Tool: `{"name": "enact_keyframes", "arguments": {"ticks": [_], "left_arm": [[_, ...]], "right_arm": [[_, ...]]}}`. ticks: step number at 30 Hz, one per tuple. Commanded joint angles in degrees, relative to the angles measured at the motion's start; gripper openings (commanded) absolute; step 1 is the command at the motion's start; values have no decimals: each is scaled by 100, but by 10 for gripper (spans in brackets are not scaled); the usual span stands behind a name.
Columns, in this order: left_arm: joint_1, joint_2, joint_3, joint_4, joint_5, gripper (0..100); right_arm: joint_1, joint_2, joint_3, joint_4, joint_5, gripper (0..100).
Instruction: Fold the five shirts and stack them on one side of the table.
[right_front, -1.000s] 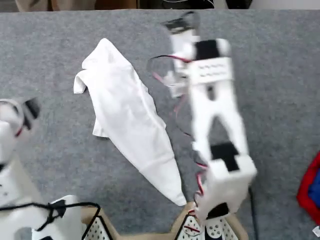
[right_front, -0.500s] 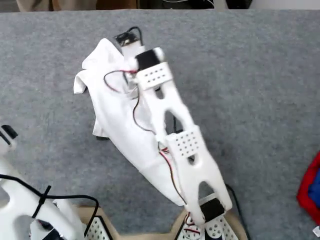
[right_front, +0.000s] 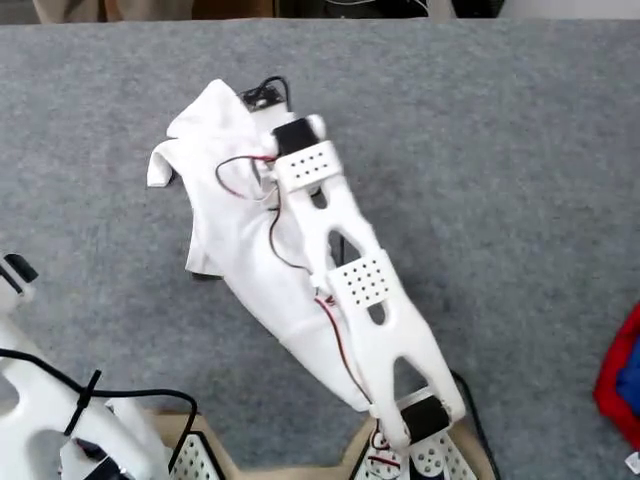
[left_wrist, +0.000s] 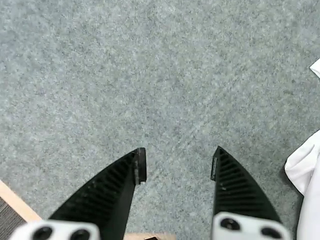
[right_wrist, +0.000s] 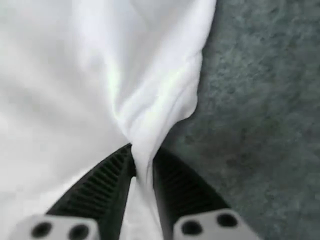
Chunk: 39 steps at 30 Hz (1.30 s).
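Observation:
A crumpled white shirt (right_front: 245, 230) lies stretched out on the grey table, running from the far left toward the near middle. My right arm reaches over it from the near edge, its gripper (right_front: 262, 100) at the shirt's far end. In the right wrist view that gripper (right_wrist: 143, 160) is shut on a pinched fold of the white shirt (right_wrist: 90, 75). My left gripper (left_wrist: 177, 165) is open above bare grey cloth at the near left, with a shirt edge (left_wrist: 305, 170) off to one side. The left arm (right_front: 40, 400) sits at the near left corner.
A red and blue folded item (right_front: 622, 375) shows at the right edge of the table. The grey table surface (right_front: 520, 180) is bare to the right of the right arm. Arm bases and cables (right_front: 200, 455) line the near edge.
My right arm swung left from the table's middle onto the shirt's far end and closed on a fold of it. The left arm drew back toward the near left corner.

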Motion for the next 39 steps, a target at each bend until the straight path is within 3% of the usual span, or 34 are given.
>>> {"name": "enact_keyframes", "arguments": {"ticks": [1,8,11,17,23,28,31,32,39], "left_arm": [[-26,-84,-18,18,-53,221],[9,-84,-18,18,-53,221],[158,-84,-18,0,-62,221],[1152,-84,-18,18,-53,221],[2629,-13,0,-114,0,221],[3560,-4,404,-1424,448,225],[3938,-4,949,-2664,651,226],[4396,163,1442,-3745,774,226],[5073,2193,1284,-5275,1134,224]], "right_arm": [[462,-558,-286,105,44,5],[1200,-2097,1024,114,132,5],[1473,-3055,2527,114,976,5],[2149,-5086,5429,97,2268,5],[2905,-6299,6949,88,3042,5],[3468,-6870,7837,97,3596,5],[3705,-7143,8435,97,3868,5],[3855,-7415,9174,97,4246,5],[4110,-8013,10448,97,4879,5]]}}
